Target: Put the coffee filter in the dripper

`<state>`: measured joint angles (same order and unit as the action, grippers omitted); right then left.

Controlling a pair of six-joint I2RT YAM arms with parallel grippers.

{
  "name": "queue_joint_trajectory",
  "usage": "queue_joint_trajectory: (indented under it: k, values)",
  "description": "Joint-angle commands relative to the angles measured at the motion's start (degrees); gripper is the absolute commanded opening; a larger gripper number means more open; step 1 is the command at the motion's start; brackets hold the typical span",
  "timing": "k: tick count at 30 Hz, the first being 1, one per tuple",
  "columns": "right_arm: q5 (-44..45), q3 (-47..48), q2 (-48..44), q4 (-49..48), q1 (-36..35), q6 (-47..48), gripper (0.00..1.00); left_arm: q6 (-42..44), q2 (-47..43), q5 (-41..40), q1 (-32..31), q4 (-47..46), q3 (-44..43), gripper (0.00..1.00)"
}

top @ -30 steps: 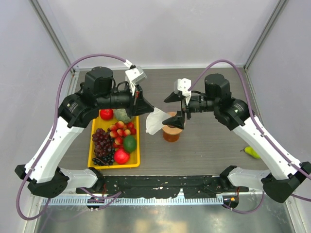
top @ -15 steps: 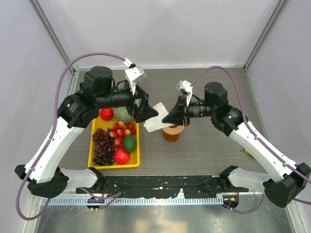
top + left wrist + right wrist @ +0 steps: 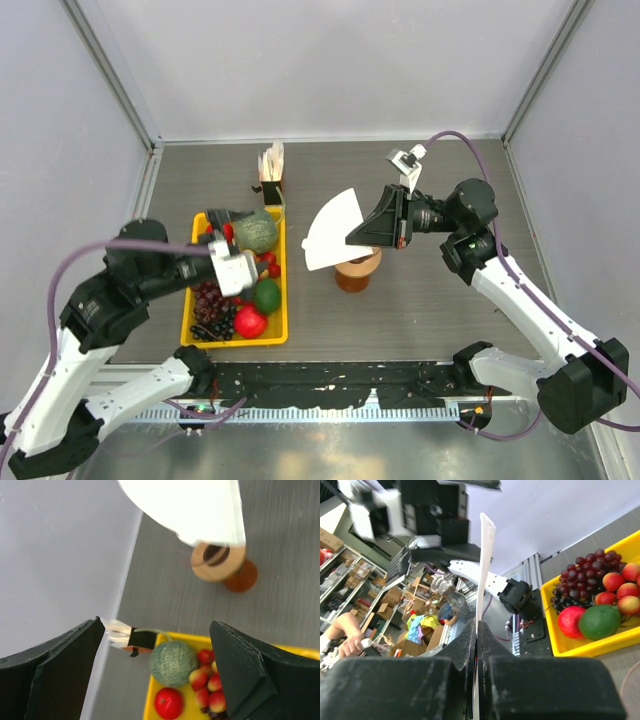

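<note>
Surface (image 3: 450,320): you see a yellow tray (image 3: 235,341) of fruit by its left edge.
Coffee filter (image 3: 330,228): flat, held up in the air over the dripper.
Dripper (image 3: 358,265): near the middle of the surface, on an amber jug (image 3: 352,282).
Right claw (image 3: 476,630): your right claw is closed on the filter edge.
Left claw (image 3: 156,630): wide apart, holding nothing, above the tray.

Pulled the left gripper (image 3: 156,625) back off the coffee filter (image 3: 332,228) and away to the near left, over the yellow tray (image 3: 283,300), jaws now wide apart. Left the filter pinched in the right gripper (image 3: 362,235) alone, still held up as a flat fan above and left of the dripper. Kept the right gripper above the dripper. Uncovered the bundle of papers (image 3: 271,160) on the far side and the green melon (image 3: 256,232) in the tray
</note>
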<state>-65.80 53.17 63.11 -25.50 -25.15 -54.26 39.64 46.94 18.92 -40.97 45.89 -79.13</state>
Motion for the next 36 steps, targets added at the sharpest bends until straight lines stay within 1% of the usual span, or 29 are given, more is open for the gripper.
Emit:
queue_joint_trajectory:
  k: [1, 3, 4, 5, 6, 9, 11, 12, 15, 17, 18, 19, 21, 22, 24, 26, 29, 30, 31, 32, 33, 34, 35, 36]
  values:
    - [-4.16, -0.61, -0.18, -12.01, -0.60, -11.90, 0.05, 27.55, -9.56, -4.40, -4.89, -5.44, 12.13, 0.99]
    - [-5.73, -0.87, 0.08, -12.30, -1.31, -12.71, 0.05, 35.39, -14.22, -6.52, -8.76, -12.62, 18.28, 0.99]
    - [-6.18, -0.96, 0.26, -11.86, -2.27, -12.54, 0.05, 40.64, -15.98, -6.44, -11.04, -16.15, 21.18, 0.99]
    - [-6.88, -0.96, 0.43, -10.38, -2.88, -11.75, 0.05, 44.00, -17.48, -6.35, -12.02, -19.84, 24.52, 0.99]
    - [-7.06, -1.05, 0.35, -9.32, -3.41, -10.96, 0.05, 47.51, -18.54, -6.44, -14.72, -22.48, 27.25, 1.00]
    - [-7.41, -0.96, -0.27, -2.04, -4.47, -5.61, 0.05, 57.88, -20.13, -7.05, -21.06, -30.31, 35.34, 0.99]
    - [-7.41, -1.40, -0.27, -1.05, -4.56, -4.98, 0.05, 62.38, -19.43, -8.80, -25.72, -36.02, 38.60, 0.99]
    - [-7.33, -1.49, -0.27, -0.87, -4.47, -4.89, 0.05, 63.71, -18.47, -10.72, -28.26, -39.44, 39.49, 0.99]
    - [-7.06, -2.19, -0.01, -0.96, -4.74, -5.24, 0.05, 65.12, -14.87, -15.56, -33.46, -44.55, 39.85, 0.99]
    - [-7.06, -2.54, -0.09, -0.78, -5.00, -5.16, 0.05, 66.27, -12.85, -18.02, -35.75, -49.56, 40.28, 0.99]
    - [-7.06, -2.72, -0.18, -0.78, -4.91, -5.15, 0.05, 66.44, -11.97, -18.39, -36.54, -50.71, 40.11, 0.99]
    - [-6.97, -2.98, -0.27, -0.78, -5.00, -5.15, 0.05, 66.97, -11.26, -21.00, -37.07, -51.07, 39.85, 0.99]
    - [-6.89, -3.24, -0.62, -0.70, -5.00, -5.07, 0.05, 67.15, -10.82, -21.38, -37.34, -51.69, 39.58, 0.96]
    - [-6.89, -3.33, -0.71, -0.35, -4.91, -4.89, 0.05, 67.76, -10.64, -21.73, -37.34, -51.60, 39.67, 0.94]
    - [-7.15, -3.42, -0.97, -0.08, -4.91, -4.89, 0.05, 68.99, -10.29, -22.43, -37.43, -51.51, 39.67, 0.87]
    - [-7.24, -3.51, -1.32, 0.09, -5.00, -4.80, 0.05, 68.91, -9.94, -23.22, -37.34, -51.16, 39.23, 0.76]
    - [-7.06, -3.42, -1.67, 1.50, -5.00, -3.58, 0.05, 67.77, -9.15, -24.54, -37.34, -50.55, 38.18, 0.55]
    - [-6.80, -3.25, -1.76, 3.33, -4.91, -2.01, 0.06, 66.81, -9.06, -24.72, -37.34, -49.59, 37.48, 0.47]
    - [-6.62, -2.55, -2.03, 4.30, -4.83, -1.21, 0.15, 65.93, -8.97, -24.80, -37.34, -48.19, 36.78, 0.41]
    - [-6.27, -2.02, -2.20, 5.79, -4.74, 0.19, 0.20, 65.05, -8.97, -24.98, -37.43, -46.43, 35.99, 0.28]
    - [-6.10, -1.06, -2.12, 6.24, -4.30, 0.47, 0.38, 64.26, -8.80, -25.16, -37.43, -41.89, 34.93, 0.07]
    - [-6.09, -0.61, -2.12, 6.07, -3.95, 0.30, 0.48, 62.07, -8.88, -24.98, -37.51, -41.67, 34.58, 0.00]
    - [-6.27, 0.96, -2.03, 5.99, -2.90, 0.03, 0.64, 58.75, -8.62, -24.81, -37.52, -40.71, 33.70, 0.00]
    - [-6.53, 1.84, -1.42, 5.64, -2.37, -0.66, 0.73, 55.58, -8.01, -24.98, -37.60, -37.57, 31.69, 0.00]
